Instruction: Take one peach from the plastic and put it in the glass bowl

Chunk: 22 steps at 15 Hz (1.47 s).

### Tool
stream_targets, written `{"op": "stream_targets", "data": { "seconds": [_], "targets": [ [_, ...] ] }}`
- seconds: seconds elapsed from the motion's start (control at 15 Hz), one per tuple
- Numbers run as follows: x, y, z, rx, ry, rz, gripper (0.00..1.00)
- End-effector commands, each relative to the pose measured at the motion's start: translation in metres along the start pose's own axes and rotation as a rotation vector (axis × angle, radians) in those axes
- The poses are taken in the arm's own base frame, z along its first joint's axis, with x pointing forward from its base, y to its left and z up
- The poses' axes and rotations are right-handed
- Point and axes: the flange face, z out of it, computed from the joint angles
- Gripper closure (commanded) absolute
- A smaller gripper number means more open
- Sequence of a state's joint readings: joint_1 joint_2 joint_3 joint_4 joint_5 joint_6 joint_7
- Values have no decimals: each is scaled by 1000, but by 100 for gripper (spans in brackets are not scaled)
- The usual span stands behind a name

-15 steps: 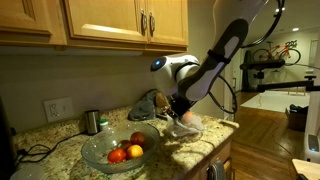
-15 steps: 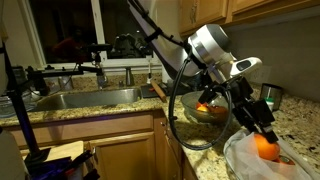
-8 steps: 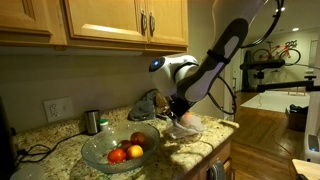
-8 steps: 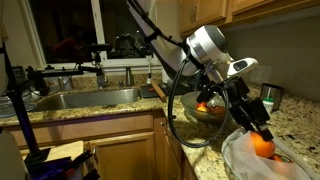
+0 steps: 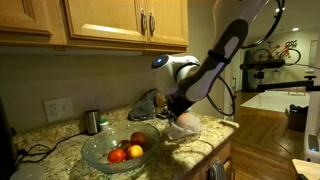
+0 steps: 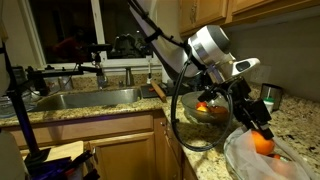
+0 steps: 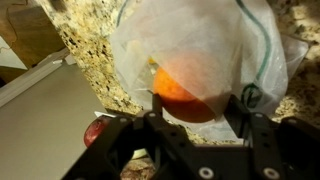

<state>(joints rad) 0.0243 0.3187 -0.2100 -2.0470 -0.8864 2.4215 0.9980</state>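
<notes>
Where cabinets [image 5: 100, 20] hang, a granite counter [image 5: 50, 135] bears the glass bowl [image 5: 95, 148].

We find ourselves in a home kitchen: wooden wall cabinets [image 5: 110, 20] hang above a speckled granite countertop [image 5: 65, 135] with a wall outlet [image 5: 58, 108], a steel sink [image 6: 85, 98] sits below a dark window [image 6: 60, 35], and a bicycle [image 5: 272, 52] stands in the room beyond.
</notes>
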Motion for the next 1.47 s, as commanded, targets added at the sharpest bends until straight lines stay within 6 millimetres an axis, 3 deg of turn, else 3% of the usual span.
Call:
{"op": "stream_targets", "data": {
  "seconds": [0.0,0.07,0.13,0.2,0.47,1.4],
  "targets": [
    [-6,10,-6,48,5,-6,62],
    [-6,10,-6,50,3,-6,62],
    [-7,11,-5,52,2,-6,53],
    [-7,11,-4,54,0,-5,15],
    [-6,14,-3,59,-5,-2,2],
    [-6,27,-1,46,-79,6,0]
  ]
}}
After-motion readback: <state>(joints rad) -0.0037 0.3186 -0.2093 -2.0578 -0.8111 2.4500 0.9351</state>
